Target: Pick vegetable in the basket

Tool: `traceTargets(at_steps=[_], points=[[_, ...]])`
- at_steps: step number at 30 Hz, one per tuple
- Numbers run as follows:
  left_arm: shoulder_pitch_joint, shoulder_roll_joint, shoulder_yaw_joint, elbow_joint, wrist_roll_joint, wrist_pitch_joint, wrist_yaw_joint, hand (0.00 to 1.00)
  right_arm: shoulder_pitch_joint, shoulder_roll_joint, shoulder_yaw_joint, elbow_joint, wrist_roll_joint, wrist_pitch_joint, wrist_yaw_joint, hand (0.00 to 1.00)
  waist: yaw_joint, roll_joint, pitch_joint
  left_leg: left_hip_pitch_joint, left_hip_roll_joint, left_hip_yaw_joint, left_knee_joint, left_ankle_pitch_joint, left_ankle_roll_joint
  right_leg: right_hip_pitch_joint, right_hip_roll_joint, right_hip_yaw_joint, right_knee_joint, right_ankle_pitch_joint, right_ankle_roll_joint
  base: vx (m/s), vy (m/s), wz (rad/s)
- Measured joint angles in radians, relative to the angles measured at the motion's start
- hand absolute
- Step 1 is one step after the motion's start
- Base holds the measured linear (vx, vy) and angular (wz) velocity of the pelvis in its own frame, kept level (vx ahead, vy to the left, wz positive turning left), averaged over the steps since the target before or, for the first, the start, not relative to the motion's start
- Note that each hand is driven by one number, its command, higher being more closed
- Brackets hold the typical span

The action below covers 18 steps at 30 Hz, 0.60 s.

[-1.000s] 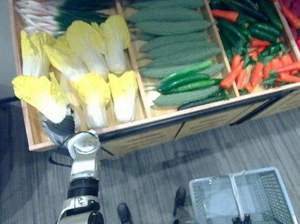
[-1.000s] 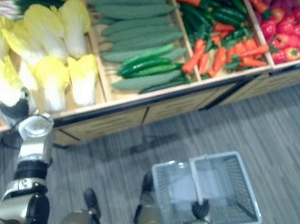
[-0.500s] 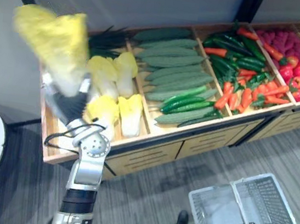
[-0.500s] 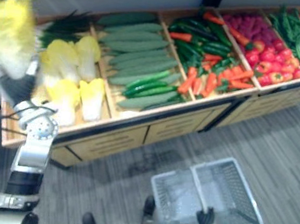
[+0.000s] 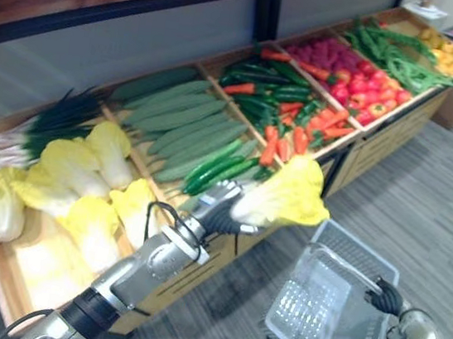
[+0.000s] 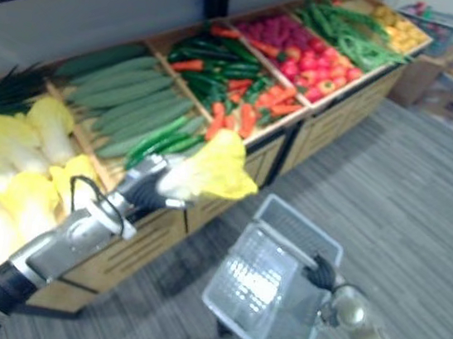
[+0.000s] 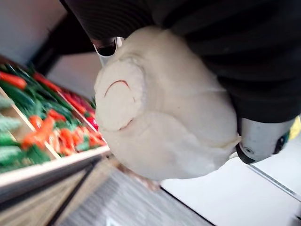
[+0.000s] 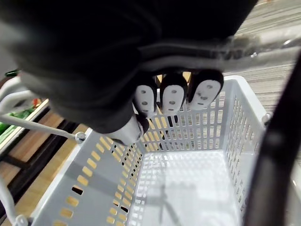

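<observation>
The robot's left hand (image 5: 219,210) is gripping a yellow napa cabbage (image 5: 288,198) by its pale stem end, fingers curled round it, holding it in the air in front of the wooden produce stand (image 5: 378,143); the leafy end is pointing toward the white mesh basket (image 5: 355,255), just beside its rim and outside it; the right hand (image 5: 386,297) is clasping the basket's handle (image 5: 345,267), fingers wrapped over it; more napa cabbages (image 5: 82,184), cucumbers (image 5: 175,117) and carrots (image 5: 297,137) are lying in the stand's compartments.

L hand (image 5: 221,209) up, curled, R hand (image 5: 386,297) curled
</observation>
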State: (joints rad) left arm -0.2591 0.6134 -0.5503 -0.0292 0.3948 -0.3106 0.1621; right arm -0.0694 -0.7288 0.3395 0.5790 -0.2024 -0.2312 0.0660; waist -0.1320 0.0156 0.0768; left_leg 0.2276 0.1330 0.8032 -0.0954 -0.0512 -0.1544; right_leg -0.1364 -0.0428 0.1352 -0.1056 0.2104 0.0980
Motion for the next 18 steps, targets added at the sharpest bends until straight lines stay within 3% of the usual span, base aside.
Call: traceTargets(at_steps=[6, 10, 14, 18], points=[[-0.073, 0.026, -0.203, 0.007, -0.085, -0.047, -0.156, 1.00, -0.075, -0.020, 0.149, -0.132, 0.055, 0.002, 0.096, 1.00, 0.002, 0.004, -0.018, 0.061, 0.004, 0.140, 0.009, -0.030, -0.026, 0.002, 0.040, 0.092, -0.001, -0.004, -0.006, -0.03, 0.006, -0.59], [-0.134, 0.019, -0.313, 0.019, -0.164, -0.052, -0.253, 1.00, -0.178, -0.039, 0.281, -0.183, 0.091, 0.014, 0.161, 1.00, -0.004, 0.017, -0.027, 0.075, 0.046, 0.217, 0.096, -0.066, -0.043, 0.005, 0.063, 0.101, 0.001, 0.004, -0.012, -0.01, -0.039, -0.47], [-0.143, 0.014, -0.361, 0.025, -0.237, -0.051, -0.307, 1.00, -0.350, -0.051, 0.416, -0.212, 0.095, 0.074, 0.217, 1.00, -0.008, 0.039, -0.037, 0.104, 0.091, 0.309, 0.156, -0.083, -0.057, 0.009, 0.110, 0.143, 0.009, 0.010, -0.018, 0.00, -0.051, -0.43], [-0.141, 0.013, -0.397, 0.025, -0.265, -0.050, -0.337, 1.00, -0.531, -0.048, 0.539, -0.215, 0.094, 0.147, 0.269, 1.00, -0.008, 0.044, -0.035, 0.122, 0.114, 0.376, 0.192, -0.094, -0.068, -0.008, 0.146, 0.184, 0.032, 0.009, -0.018, -0.07, -0.058, -0.45]])
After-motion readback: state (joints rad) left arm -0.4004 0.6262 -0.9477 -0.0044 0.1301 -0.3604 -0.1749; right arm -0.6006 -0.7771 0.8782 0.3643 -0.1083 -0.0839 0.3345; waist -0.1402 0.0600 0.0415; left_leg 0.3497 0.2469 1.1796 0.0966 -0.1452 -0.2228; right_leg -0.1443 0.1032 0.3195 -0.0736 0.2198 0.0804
